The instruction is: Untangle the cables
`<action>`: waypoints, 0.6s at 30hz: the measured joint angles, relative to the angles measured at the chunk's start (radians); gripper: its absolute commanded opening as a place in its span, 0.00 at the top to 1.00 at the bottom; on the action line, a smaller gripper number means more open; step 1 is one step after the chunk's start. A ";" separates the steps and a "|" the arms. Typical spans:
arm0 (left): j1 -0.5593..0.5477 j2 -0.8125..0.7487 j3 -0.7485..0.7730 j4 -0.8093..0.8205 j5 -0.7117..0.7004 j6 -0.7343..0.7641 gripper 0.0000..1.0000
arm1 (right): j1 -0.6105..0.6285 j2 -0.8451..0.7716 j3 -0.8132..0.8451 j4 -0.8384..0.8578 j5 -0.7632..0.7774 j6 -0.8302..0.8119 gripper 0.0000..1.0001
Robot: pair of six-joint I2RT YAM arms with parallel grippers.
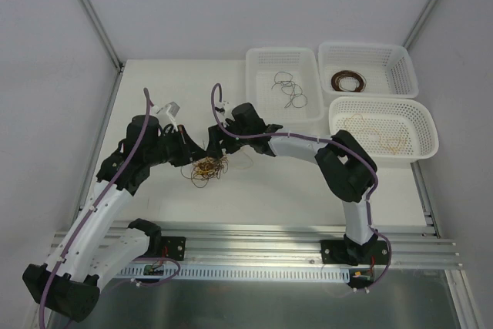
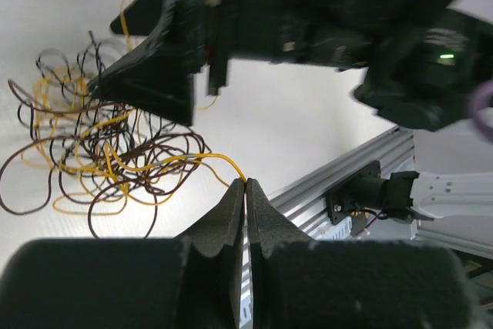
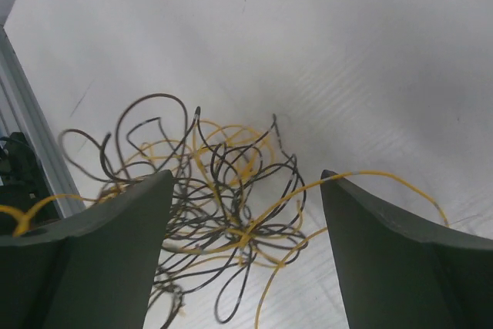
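Observation:
A tangle of thin curly cables (image 1: 206, 169), yellow-tan, black and dark brown, lies on the white table between the two arms. My left gripper (image 2: 246, 183) is shut on one yellow wire (image 2: 202, 159) that runs from its fingertips into the tangle (image 2: 100, 152); in the top view it (image 1: 189, 156) sits at the tangle's left edge. My right gripper (image 3: 246, 179) is open just above the tangle (image 3: 223, 198), one finger on each side; a yellow wire (image 3: 385, 175) touches its right fingertip. In the top view it (image 1: 216, 147) is over the tangle's upper edge.
Three white baskets stand at the back right: one (image 1: 262, 105) holds black wires (image 1: 289, 90), one (image 1: 400, 75) a dark brown coil (image 1: 348, 81), one (image 1: 424, 132) yellow-tan wires (image 1: 377, 132). An aluminium rail (image 1: 254, 240) runs along the near edge.

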 measured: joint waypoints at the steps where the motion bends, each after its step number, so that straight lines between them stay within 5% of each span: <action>1: 0.000 -0.010 0.023 -0.007 0.003 0.008 1.00 | 0.001 0.014 -0.001 0.000 -0.003 0.004 0.22; 8: 0.000 -0.021 0.139 -0.042 -0.002 0.059 1.00 | 0.005 0.037 -0.071 0.002 -0.009 0.010 0.39; 14: 0.000 0.010 0.240 -0.107 -0.053 0.112 1.00 | 0.002 0.000 -0.166 0.002 0.043 0.010 0.73; 17: 0.000 0.014 0.303 -0.131 -0.093 0.142 1.00 | -0.010 -0.037 -0.223 0.000 0.065 0.014 0.99; 18: 0.000 0.014 0.325 -0.140 -0.112 0.152 1.00 | -0.016 -0.048 -0.240 0.001 0.073 0.015 0.99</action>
